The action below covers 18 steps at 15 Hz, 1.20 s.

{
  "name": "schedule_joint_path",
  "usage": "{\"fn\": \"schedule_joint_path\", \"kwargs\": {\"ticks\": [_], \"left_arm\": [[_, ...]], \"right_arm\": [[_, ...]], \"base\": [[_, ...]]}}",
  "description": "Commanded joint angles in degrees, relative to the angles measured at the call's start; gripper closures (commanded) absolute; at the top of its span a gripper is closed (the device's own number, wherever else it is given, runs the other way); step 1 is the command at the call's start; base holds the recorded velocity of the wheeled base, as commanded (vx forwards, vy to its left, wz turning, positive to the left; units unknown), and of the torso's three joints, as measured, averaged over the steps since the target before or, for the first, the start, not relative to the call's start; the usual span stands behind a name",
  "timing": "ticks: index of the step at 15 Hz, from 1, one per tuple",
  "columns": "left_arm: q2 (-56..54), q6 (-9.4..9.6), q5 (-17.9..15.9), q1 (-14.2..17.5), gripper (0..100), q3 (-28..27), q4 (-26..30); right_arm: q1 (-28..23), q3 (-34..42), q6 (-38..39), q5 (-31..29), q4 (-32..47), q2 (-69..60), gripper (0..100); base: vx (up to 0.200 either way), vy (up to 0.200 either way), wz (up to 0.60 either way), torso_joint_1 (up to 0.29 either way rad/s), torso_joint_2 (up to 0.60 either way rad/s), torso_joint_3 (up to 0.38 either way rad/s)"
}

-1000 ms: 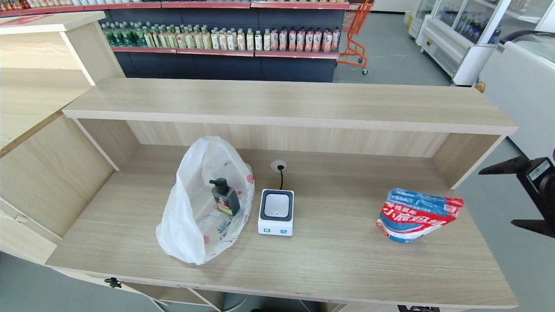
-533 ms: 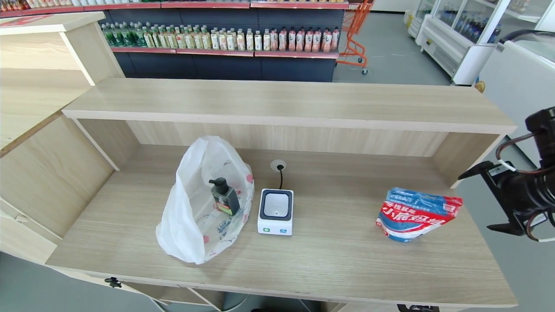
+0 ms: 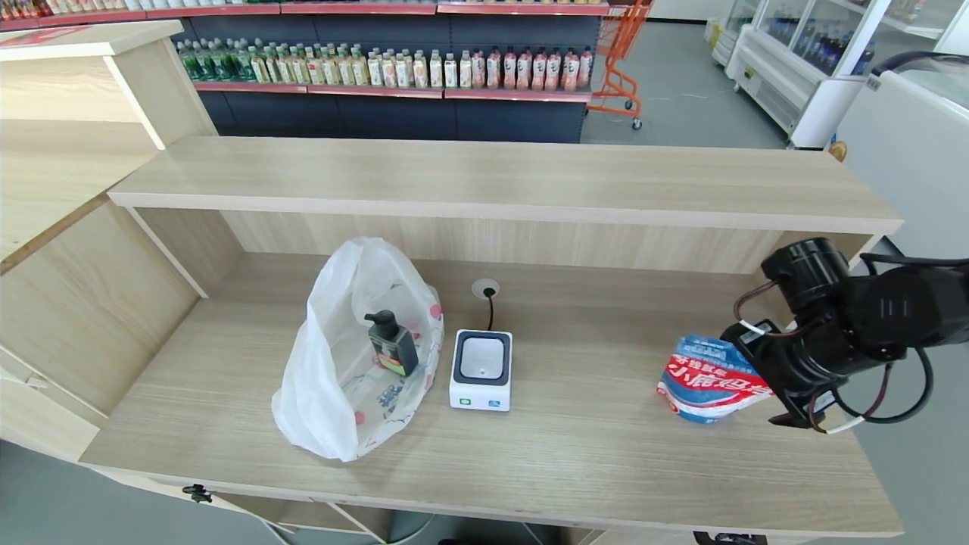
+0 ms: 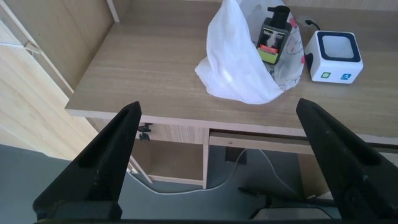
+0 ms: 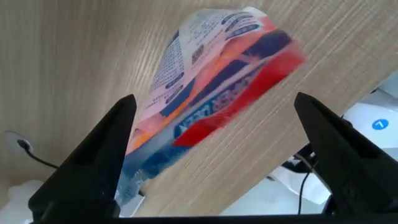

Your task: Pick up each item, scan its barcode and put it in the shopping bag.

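I have brought the right gripper [image 5: 214,106] in from the right edge of the scene toward the left. It now hangs over the right end of the red and blue pouch [image 3: 704,378] on the surface [image 3: 575,454].

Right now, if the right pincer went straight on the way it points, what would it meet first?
Most likely the pouch. It lies on the counter, framed between the fingers of the open right pincer in the wrist view. The gap between them is unclear.
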Motion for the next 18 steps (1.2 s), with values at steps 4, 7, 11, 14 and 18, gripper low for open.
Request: {"fn": "schedule_joint_path", "kwargs": {"ticks": [4,7,11,14,18], "left_arm": [[0.0,-0.01,0.0,0.0,0,0.0,0.0],[0.0,-0.01,0.0,0.0,0,0.0,0.0],[0.0,-0.01,0.0,0.0,0,0.0,0.0],[0.0,-0.01,0.0,0.0,0,0.0,0.0],[0.0,-0.01,0.0,0.0,0,0.0,0.0]], "right_arm": [[2.2,-1.2,-6.6,-4.3,-4.7,9.8,100],[2.4,-1.1,-10.1,-8.1,-5.2,11.1,100],[3.0,-0.4,-21.0,-8.6,-5.4,9.4,100],[3.8,2.0,-25.7,-1.2,-10.6,-1.4,100],[0.0,8.2,-45.2,30.2,-13.7,-17.4,100]], "base": [[0.0,0.0,0.0,0.0,0.0,0.0],[0.0,0.0,0.0,0.0,0.0,0.0],[0.0,0.0,0.0,0.0,0.0,0.0],[0.0,0.0,0.0,0.0,0.0,0.0],[0.0,0.0,0.0,0.0,0.0,0.0]]}}
